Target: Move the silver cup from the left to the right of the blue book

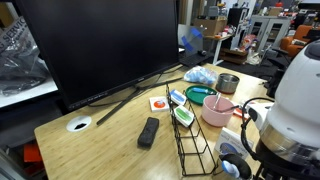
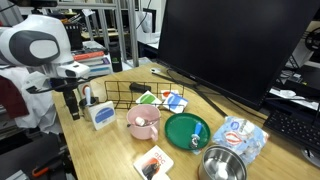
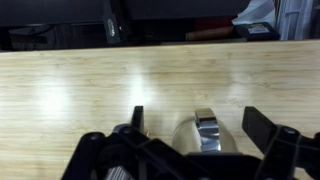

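Wooden surface (image 2: 108, 150) carries a black monitor (image 2: 230, 45), a teal bowl (image 2: 187, 131), a pink bowl (image 2: 143, 121) and, just beside the teal bowl, the silver cup (image 2: 222, 166), upright, well apart from the fingers (image 3: 260, 124), which stand spread and empty.

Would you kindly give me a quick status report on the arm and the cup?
Gripper well away from the cup, jaws apart, empty. Short shiny silver metal cup untouched, far across the table. Round pink bowl and round green bowl lie between.
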